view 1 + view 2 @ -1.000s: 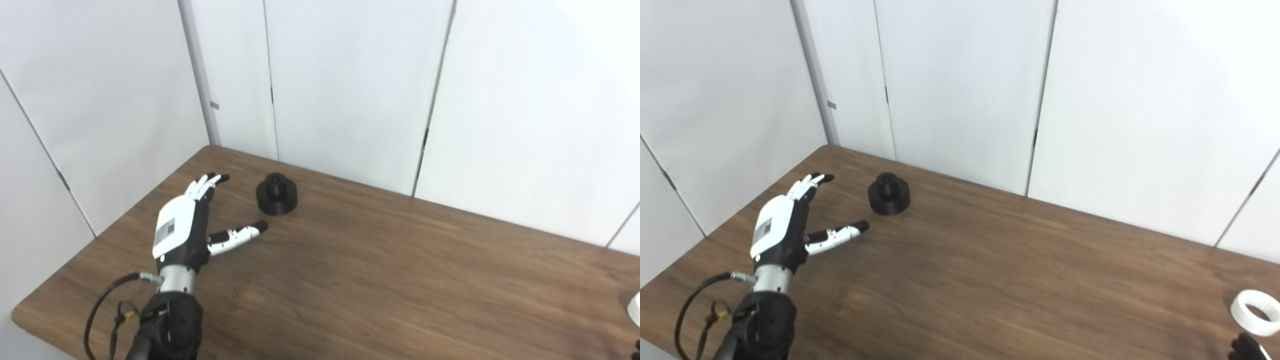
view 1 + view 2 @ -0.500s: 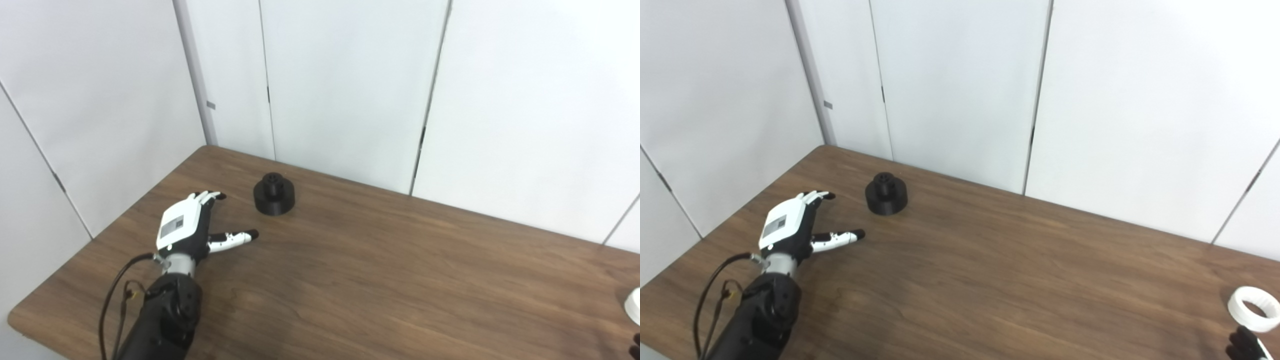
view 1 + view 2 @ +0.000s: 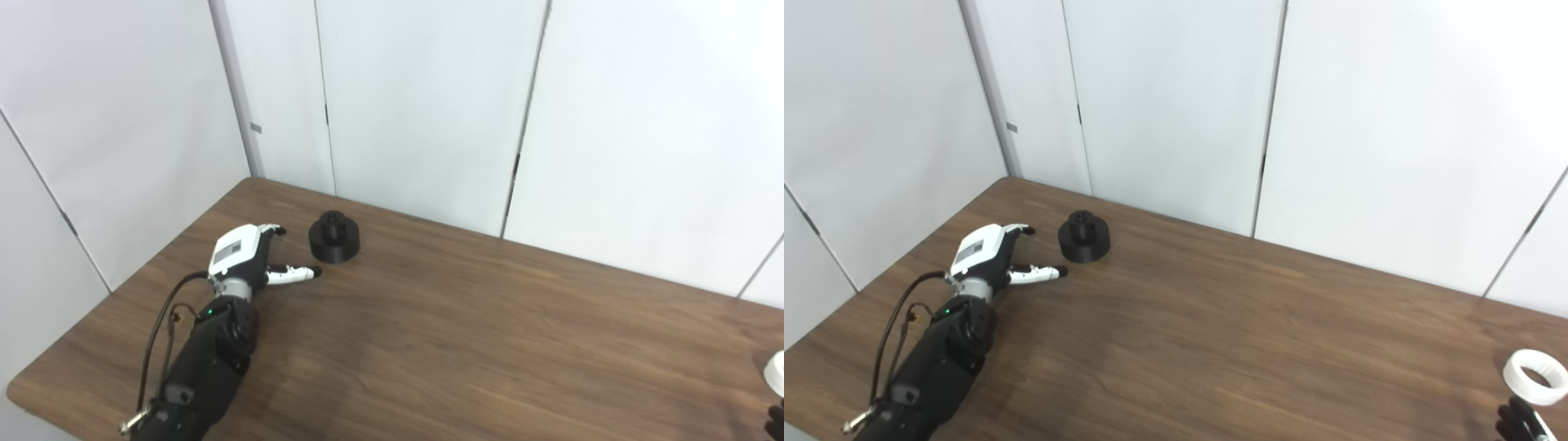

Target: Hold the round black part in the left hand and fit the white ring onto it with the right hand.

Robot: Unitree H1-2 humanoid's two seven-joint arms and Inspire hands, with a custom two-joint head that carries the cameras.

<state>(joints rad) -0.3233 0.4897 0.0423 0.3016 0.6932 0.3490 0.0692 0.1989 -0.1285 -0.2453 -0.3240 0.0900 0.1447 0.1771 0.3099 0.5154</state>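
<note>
Left hand (image 3: 245, 260) has neared one black part (image 3: 334, 237); one white ring (image 3: 1535, 385).

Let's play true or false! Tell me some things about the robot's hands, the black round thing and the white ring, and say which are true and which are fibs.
1. The left hand holds the black part. False: it is open beside it, not touching.
2. The black part stands on the table. True.
3. The white ring sits on the black part. False: it lies far off, at the table's right end.
4. The right hand barely shows near the ring. True.
</note>
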